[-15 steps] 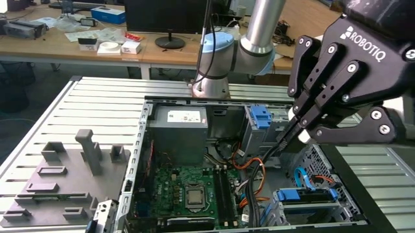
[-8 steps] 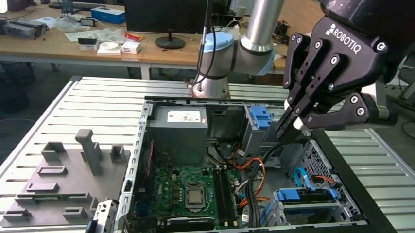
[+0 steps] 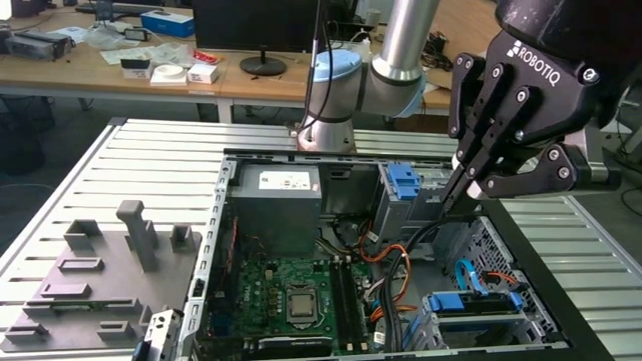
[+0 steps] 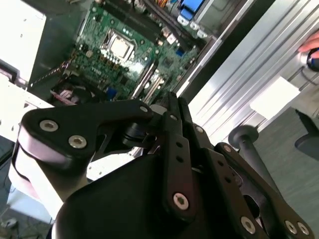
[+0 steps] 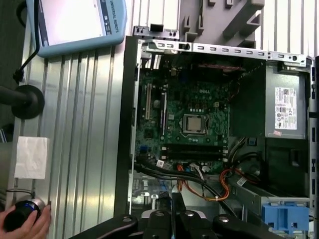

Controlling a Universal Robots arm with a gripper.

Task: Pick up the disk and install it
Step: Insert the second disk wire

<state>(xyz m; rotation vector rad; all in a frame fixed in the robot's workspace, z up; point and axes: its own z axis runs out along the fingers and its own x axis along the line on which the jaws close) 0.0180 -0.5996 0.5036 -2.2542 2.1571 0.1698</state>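
The open computer case (image 3: 228, 226) lies on the ribbed metal table. What looks like the disk (image 3: 161, 329) sits in the blue-ended carrier at the case's near right. My black gripper (image 3: 461, 194) hangs high over the exterior view's right side of the case. Both wrist views show the gripper (image 4: 172, 97) (image 5: 172, 198) above the case's front part, fingers pressed together with nothing between them.
Inside the case are the green motherboard (image 5: 189, 114), a grey power-supply box (image 3: 281, 199), one blue carrier (image 3: 401, 180) beside it and another (image 3: 471, 303) at the near right. A pendant (image 5: 75, 22), a stand base (image 5: 22, 102) and a hand (image 5: 30, 224) are beside the case.
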